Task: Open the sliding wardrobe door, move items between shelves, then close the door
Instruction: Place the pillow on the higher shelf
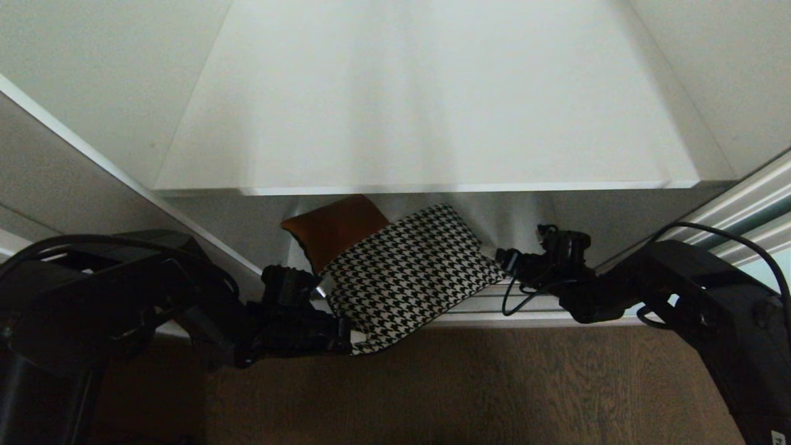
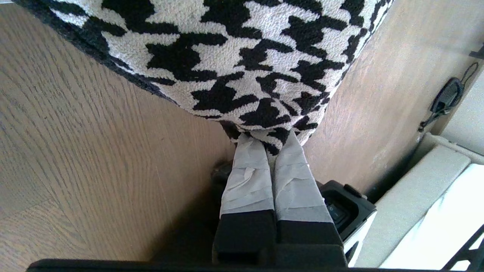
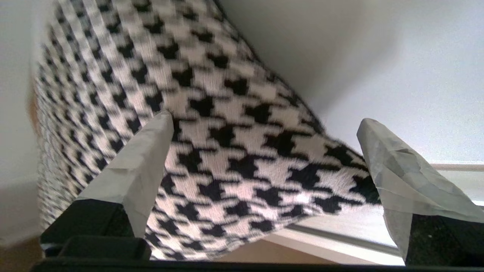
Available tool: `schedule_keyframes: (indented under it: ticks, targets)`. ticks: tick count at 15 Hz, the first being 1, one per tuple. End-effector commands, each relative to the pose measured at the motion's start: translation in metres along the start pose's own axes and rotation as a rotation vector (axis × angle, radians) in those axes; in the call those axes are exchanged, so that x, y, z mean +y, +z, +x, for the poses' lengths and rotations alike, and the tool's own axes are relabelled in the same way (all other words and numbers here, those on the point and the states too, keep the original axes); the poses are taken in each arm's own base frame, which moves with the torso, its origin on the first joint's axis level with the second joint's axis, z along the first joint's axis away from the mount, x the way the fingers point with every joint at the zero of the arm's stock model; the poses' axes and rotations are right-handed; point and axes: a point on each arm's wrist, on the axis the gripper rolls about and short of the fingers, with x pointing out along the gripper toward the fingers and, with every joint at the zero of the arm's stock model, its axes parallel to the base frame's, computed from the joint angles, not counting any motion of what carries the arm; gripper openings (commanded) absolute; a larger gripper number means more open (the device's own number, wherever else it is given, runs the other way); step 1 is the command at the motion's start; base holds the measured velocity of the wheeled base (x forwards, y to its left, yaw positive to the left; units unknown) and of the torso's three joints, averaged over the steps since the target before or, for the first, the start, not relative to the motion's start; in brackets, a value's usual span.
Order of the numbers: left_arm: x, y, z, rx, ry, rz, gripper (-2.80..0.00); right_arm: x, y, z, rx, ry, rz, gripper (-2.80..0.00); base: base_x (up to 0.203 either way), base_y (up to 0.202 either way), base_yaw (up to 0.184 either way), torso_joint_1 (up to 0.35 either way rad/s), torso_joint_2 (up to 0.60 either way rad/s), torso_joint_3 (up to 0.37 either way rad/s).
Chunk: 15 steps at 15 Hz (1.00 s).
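Pinching one corner of the houndstooth bundle, the left gripper is keeping its taped fingers squeezed tight on the cloth. The bundle is sticking out of the wardrobe's low space, under the white shelf and over the wood floor. An orange and black bundle is lying just behind it. The right gripper is moving near the bundle's other end, its fingers spread wide and holding nothing.

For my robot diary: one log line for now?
left end effector: shut on houndstooth bundle | right end effector: open beside bundle | orange bundle: behind
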Motion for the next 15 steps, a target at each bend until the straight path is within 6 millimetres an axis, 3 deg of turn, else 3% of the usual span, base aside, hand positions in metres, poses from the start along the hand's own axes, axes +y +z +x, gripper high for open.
schedule_keyframes:
  ticks: [1,5,15]
  targets:
    - [0.000,0.000,0.001,0.000,-0.003,-0.001,-2.80,-0.001,-0.006,-0.002,0.019,-0.007,0.006,0.00,0.000,0.000,0.000,0.000,0.00,0.000]
    - [0.000,0.000,0.001,-0.001,-0.002,-0.004,-2.80,0.003,-0.014,-0.015,0.044,0.007,0.007,0.00,0.000,0.000,0.000,0.000,0.00,0.000]
    - [0.000,0.000,0.000,-0.003,-0.004,-0.003,-2.80,-0.006,-0.028,-0.003,0.061,0.003,-0.042,0.00,0.000,0.000,0.000,0.000,0.00,0.000]
